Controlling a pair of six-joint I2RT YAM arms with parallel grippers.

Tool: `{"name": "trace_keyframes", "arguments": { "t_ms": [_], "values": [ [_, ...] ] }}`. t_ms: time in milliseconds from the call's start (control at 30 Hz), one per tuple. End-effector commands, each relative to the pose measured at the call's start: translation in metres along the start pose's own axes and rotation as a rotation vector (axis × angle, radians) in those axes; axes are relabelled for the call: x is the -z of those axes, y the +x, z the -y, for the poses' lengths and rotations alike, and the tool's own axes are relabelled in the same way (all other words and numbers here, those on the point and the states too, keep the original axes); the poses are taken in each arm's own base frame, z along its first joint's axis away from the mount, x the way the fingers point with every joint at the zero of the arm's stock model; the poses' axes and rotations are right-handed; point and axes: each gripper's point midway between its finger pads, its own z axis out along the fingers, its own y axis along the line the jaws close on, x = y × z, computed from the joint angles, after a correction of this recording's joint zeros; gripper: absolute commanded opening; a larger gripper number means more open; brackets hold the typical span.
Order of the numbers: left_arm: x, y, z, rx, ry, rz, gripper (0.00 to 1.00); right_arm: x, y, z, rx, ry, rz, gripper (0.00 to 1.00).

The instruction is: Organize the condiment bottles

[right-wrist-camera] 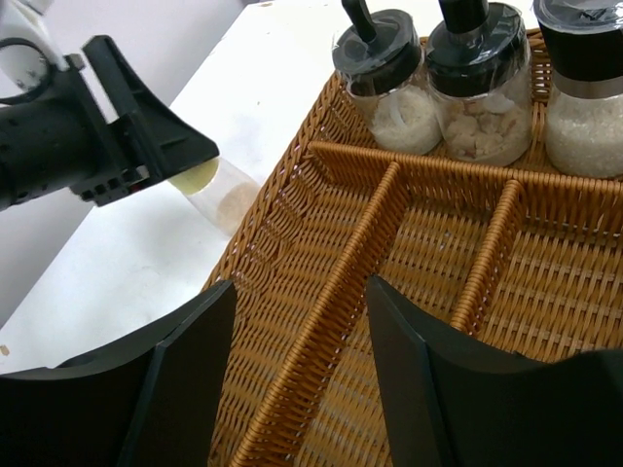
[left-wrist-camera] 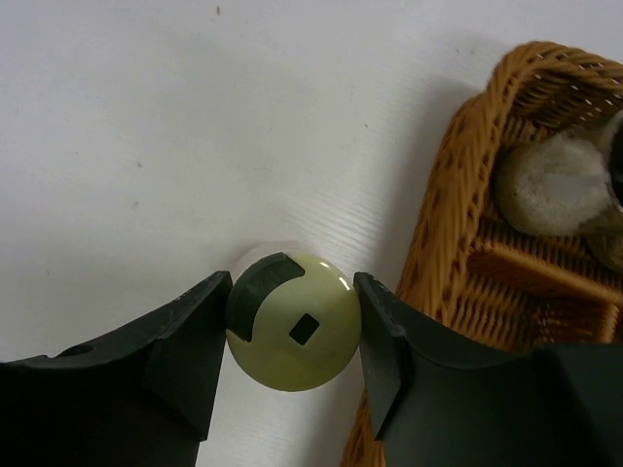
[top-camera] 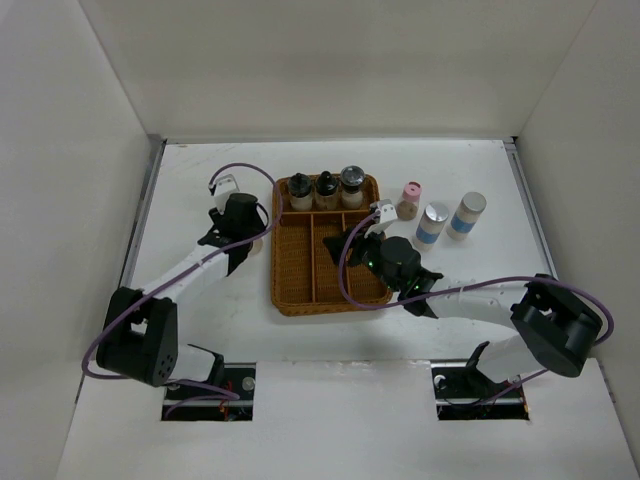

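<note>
Pinching yellow-capped bottle (left-wrist-camera: 292, 326) between left fingers (left-wrist-camera: 185, 360), beside tray (left-wrist-camera: 438, 243)

light: bright, even | shadows: soft | glint: yellow-capped bottle (left-wrist-camera: 292, 321) | blur: wicker tray (left-wrist-camera: 458, 243)

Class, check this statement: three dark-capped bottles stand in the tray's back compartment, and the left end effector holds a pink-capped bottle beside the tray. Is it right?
Not quite. The bottle in the left end effector has a yellow cap, not pink, as the left wrist view shows. The rest holds: three dark-capped bottles stand in the tray's back compartment.
</note>
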Motion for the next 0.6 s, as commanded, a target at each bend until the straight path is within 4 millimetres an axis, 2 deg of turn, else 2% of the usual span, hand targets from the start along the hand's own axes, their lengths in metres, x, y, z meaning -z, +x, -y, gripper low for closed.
{"name": "trace_keyframes", "arguments": {
  "t_ms": [0,100,233,333,467,500,567],
  "values": [
    [0.045,-0.065,0.041,0.03,0.139,0.149,0.27,0.001,-0.016,-0.012,-0.031,-0.043,0.06,0.65],
    [0.081,-0.085,0.068,0.006,0.225,0.191,0.27,0.002,-0.019,-0.011,-0.036,-0.041,0.069,0.68],
    [0.107,-0.091,0.094,0.008,0.309,0.207,0.27,0.006,-0.027,0.0,-0.072,-0.01,0.092,0.69],
    [0.108,-0.08,0.114,-0.009,0.353,0.176,0.27,0.009,-0.035,0.014,-0.115,0.022,0.112,0.69],
    [0.092,-0.054,0.135,-0.051,0.367,0.12,0.27,0.013,-0.045,0.034,-0.164,0.067,0.138,0.68],
    [0.087,-0.048,0.137,-0.058,0.364,0.109,0.27,0.016,-0.049,0.039,-0.174,0.078,0.149,0.65],
    [0.077,-0.038,0.139,-0.07,0.353,0.092,0.27,0.021,-0.056,0.047,-0.192,0.095,0.167,0.52]
  ]
}}
